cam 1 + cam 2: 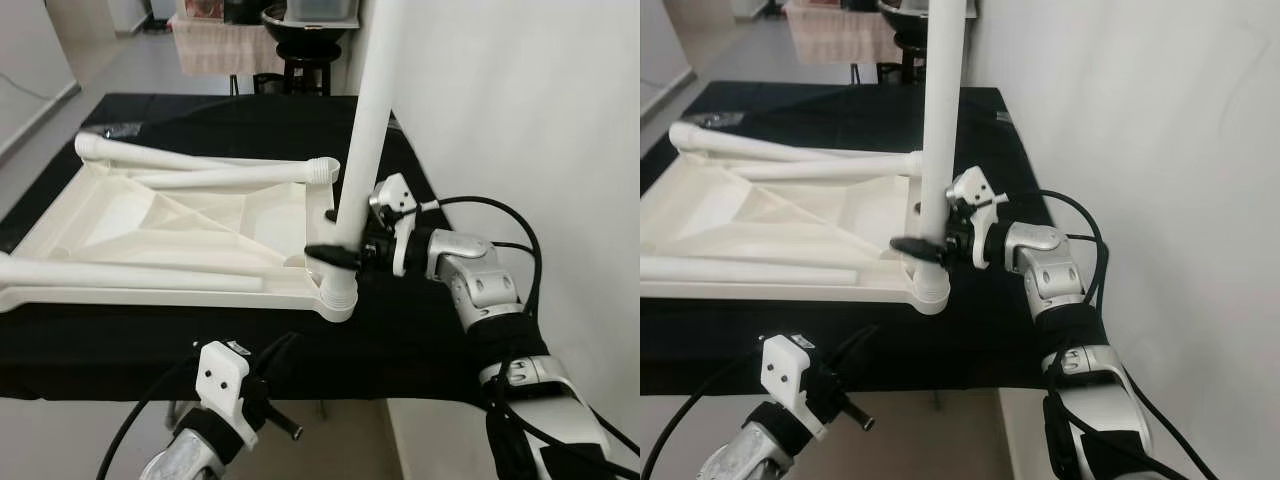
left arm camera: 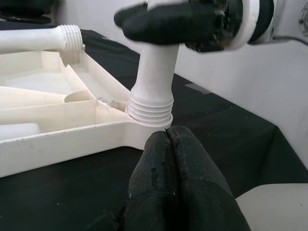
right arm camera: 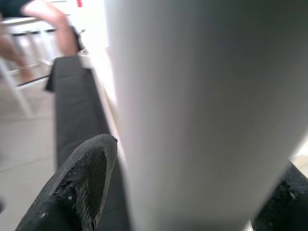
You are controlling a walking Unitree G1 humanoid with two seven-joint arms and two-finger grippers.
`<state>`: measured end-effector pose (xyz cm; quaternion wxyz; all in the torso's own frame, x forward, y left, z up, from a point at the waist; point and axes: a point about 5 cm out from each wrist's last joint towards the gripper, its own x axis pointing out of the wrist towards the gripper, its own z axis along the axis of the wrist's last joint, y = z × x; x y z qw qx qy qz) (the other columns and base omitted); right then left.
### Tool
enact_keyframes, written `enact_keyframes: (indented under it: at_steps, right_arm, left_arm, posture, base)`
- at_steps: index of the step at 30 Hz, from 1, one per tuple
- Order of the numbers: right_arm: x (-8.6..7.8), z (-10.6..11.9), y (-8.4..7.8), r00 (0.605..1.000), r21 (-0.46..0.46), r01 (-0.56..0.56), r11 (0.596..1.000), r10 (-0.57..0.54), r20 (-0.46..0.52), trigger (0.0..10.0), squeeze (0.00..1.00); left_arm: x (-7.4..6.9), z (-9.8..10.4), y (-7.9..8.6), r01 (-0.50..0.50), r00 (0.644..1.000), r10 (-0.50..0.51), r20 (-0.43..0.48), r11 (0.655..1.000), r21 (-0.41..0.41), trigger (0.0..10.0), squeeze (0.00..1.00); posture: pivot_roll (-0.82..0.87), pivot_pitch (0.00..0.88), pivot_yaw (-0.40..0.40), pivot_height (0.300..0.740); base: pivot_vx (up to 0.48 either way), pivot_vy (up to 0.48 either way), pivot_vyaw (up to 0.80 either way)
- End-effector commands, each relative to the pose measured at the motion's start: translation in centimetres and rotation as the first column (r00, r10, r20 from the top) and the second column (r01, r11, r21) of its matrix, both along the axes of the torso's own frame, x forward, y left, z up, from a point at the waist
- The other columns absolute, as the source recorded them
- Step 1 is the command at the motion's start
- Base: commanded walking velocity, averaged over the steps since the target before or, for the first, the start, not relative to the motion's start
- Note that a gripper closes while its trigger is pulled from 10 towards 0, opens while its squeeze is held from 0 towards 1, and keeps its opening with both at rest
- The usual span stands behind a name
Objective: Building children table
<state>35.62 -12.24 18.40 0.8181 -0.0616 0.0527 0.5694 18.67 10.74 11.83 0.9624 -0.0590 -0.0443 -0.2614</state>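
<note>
"Where had you got to with the children's table when you logged this?"

"I had the tabletop (image 1: pixel 170 225) lying upside down on the black cloth (image 1: pixel 400 330), ribs facing up. One white leg (image 1: pixel 368 120) stood upright in the near right corner socket (image 1: pixel 338 295). My right gripper (image 1: pixel 340 254) was open around that leg just above its threaded end, one finger on each side of the tube."

"Was it screwed home?"

"I judged not. From the left wrist camera several thread rings were showing above the socket rim, so it needed more turning."

"And your left arm?"

"I kept the left gripper (image 2: pixel 168 166) low at the near edge, fingers pressed together, holding nothing, pointed at that same corner."

"What was left?"

"Three more legs. Two (image 1: pixel 215 168) lay crossed over the far side of the tabletop, and one (image 1: pixel 120 276) lay along the near side. None was fitted, so I reckoned the job was roughly a quarter along."
</note>
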Motion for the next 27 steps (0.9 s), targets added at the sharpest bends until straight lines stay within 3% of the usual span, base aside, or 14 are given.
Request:
enact_keyframes:
  at_steps: [1,2,4,5,6,7,12,15,21,23,24,25,26,27]
  right_arm:
    - [0.2,0.2,1.0,0.998,-0.004,-0.064,0.998,0.064,-0.016,10.0,0.00]
    - [0.4,0.3,1.0,0.997,0.008,-0.070,0.998,0.070,-0.027,7.6,0.00]
    - [0.6,0.4,0.9,0.997,0.016,-0.064,0.998,0.064,-0.042,7.6,0.00]
    - [0.9,0.4,0.8,0.997,0.018,-0.046,0.999,0.047,-0.054,1.7,0.00]
    - [0.9,0.4,0.8,0.997,0.018,-0.046,0.999,0.047,-0.054,1.7,0.00]
    - [1.0,0.3,0.5,0.997,0.019,-0.030,0.999,0.031,-0.066,0.0,0.00]
    - [1.2,-0.5,-0.6,0.996,0.036,-0.005,0.999,0.008,-0.090,0.0,0.00]
    - [0.8,-1.9,-2.1,0.995,0.044,0.029,0.999,-0.025,-0.092,0.0,0.00]
    - [0.3,-2.7,-2.7,0.995,0.027,0.073,0.997,-0.071,-0.068,0.0,0.00]
    - [0.1,-3.3,-2.7,0.991,-0.005,0.119,0.993,-0.119,-0.067,0.0,0.00]
    - [-0.5,-4.5,-2.3,0.976,-0.064,0.206,0.977,-0.210,-0.062,0.0,0.00]
    - [-0.5,-4.5,-2.3,0.976,-0.064,0.206,0.977,-0.210,-0.062,0.0,0.00]
    - [-1.2,-5.7,-1.0,0.901,-0.094,0.423,0.901,-0.429,-0.063,0.0,0.00]
    - [-1.2,-5.7,-1.0,0.901,-0.094,0.423,0.901,-0.429,-0.063,0.0,0.00]
  left_arm:
    - [-0.2,-0.2,-0.1,0.007,1.000,-0.007,-0.004,1.000,-0.006,10.0,0.00]
    - [-0.3,-0.3,-0.1,0.007,1.000,-0.007,-0.005,1.000,-0.005,10.0,0.00]
    - [-0.3,-0.4,-0.1,0.007,1.000,-0.007,-0.005,1.000,-0.004,10.0,0.00]
    - [-0.3,-0.4,-0.1,0.008,1.000,-0.008,-0.006,1.000,-0.003,10.0,0.00]
    - [-0.3,-0.4,-0.1,0.008,1.000,-0.008,-0.006,1.000,-0.003,10.0,0.00]
    - [-0.4,-0.5,-0.1,0.007,1.000,-0.007,-0.006,1.000,-0.003,10.0,0.00]
    - [-0.4,-0.6,-0.2,0.007,1.000,-0.007,-0.006,1.000,-0.003,10.0,0.00]
    - [-0.5,-0.6,-0.2,0.010,1.000,-0.010,-0.005,1.000,-0.006,10.0,0.00]
    - [-0.5,-0.5,-0.3,0.014,1.000,-0.014,-0.005,1.000,-0.007,10.0,0.00]
    - [-0.5,-0.6,-0.2,0.015,1.000,-0.015,-0.006,1.000,-0.006,10.0,0.00]
    - [-0.6,-0.5,-0.2,0.015,1.000,-0.015,-0.006,1.000,-0.003,10.0,0.00]
    - [-0.6,-0.5,-0.2,0.015,1.000,-0.015,-0.006,1.000,-0.003,10.0,0.00]
    - [-0.6,-0.5,0.0,0.013,1.000,-0.013,-0.006,1.000,0.000,10.0,0.00]
    - [-0.6,-0.5,0.0,0.013,1.000,-0.013,-0.006,1.000,0.000,10.0,0.00]
  posture:
    - [0.11,0.051,-0.106,0.740]
    - [0.11,0.051,-0.106,0.740]
    - [0.11,0.051,-0.107,0.740]
    - [0.11,0.051,-0.107,0.740]
    - [0.11,0.051,-0.107,0.740]
    - [0.11,0.051,-0.109,0.740]
    - [0.11,0.056,-0.108,0.740]
    - [0.10,0.062,-0.101,0.740]
    - [0.11,0.066,-0.097,0.740]
    - [0.11,0.068,-0.099,0.740]
    - [0.11,0.071,-0.104,0.740]
    - [0.11,0.071,-0.104,0.740]
    - [0.11,0.082,-0.097,0.740]
    - [0.11,0.082,-0.097,0.740]
  base:
    - [0.000,0.000,0.00]
    - [0.000,0.000,0.00]
    - [0.000,0.000,0.00]
    - [0.000,0.000,0.00]
    - [0.000,0.000,0.00]
    - [0.000,0.000,0.00]
    - [0.000,0.000,0.00]
    - [0.000,0.000,0.00]
    - [0.000,0.000,0.00]
    - [0.000,0.000,0.00]
    - [0.000,0.000,0.00]
    - [0.000,0.000,0.00]
    - [0.000,0.000,0.00]
    - [0.000,0.000,0.00]
